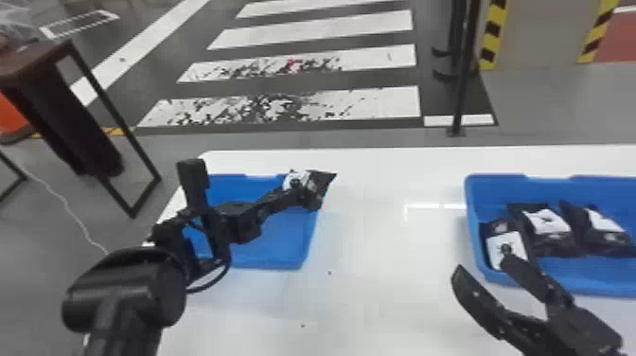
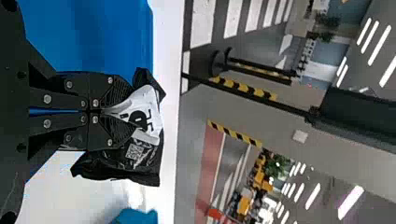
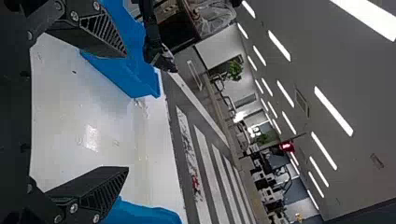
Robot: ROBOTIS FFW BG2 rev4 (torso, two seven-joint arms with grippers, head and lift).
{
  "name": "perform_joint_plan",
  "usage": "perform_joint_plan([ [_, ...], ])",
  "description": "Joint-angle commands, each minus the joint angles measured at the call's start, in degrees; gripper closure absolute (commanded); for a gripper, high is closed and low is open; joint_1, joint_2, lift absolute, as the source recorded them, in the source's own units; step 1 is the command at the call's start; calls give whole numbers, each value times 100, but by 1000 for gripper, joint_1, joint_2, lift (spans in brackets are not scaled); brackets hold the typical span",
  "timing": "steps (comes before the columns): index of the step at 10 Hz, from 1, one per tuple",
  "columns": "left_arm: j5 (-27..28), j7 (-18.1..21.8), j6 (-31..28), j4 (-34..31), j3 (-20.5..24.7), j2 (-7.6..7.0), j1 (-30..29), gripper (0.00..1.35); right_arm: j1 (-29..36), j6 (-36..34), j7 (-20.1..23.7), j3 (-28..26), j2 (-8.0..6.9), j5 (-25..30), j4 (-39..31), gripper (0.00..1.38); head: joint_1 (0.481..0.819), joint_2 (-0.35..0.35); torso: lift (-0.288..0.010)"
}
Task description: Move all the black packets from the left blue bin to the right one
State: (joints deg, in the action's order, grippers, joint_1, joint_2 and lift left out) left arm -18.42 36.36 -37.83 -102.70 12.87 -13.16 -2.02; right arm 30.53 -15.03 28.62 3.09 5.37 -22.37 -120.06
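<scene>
Where the right bin (image 1: 591, 272) sits, three black packets (image 1: 546, 225) lie inside.

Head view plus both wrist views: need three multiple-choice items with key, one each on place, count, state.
1. The raised black plastic packet with a white label is:
A) over the right bin
B) in the left gripper
C) in the right gripper

2. Black packets visible in the right blue plastic bin:
A) one
B) five
C) three

3. The right gripper is:
A) open
B) shut on a packet
C) shut, empty

1: B, the left wrist view shows its fingers pinching it.
2: C, the head view shows three side by side.
3: A, its fingers stand wide apart.
</scene>
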Motion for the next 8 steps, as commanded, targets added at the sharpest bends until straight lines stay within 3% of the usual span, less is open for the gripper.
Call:
perform_joint_plan([
  [1,-272,11,43,-480,-224,77,-262,1213,-170,-142,21,11,16,-197,-11,171,695,217,-140],
  [4,-797,38,113,-720,-933,121,-346,1213,-466,-240,13,91,87,-585,74,171,695,127,-140],
  [8,-1083,29,1,-720,-1618,138,-276,1213,-831,-240,-58,171,148,-860,228,171,695,28,-140],
])
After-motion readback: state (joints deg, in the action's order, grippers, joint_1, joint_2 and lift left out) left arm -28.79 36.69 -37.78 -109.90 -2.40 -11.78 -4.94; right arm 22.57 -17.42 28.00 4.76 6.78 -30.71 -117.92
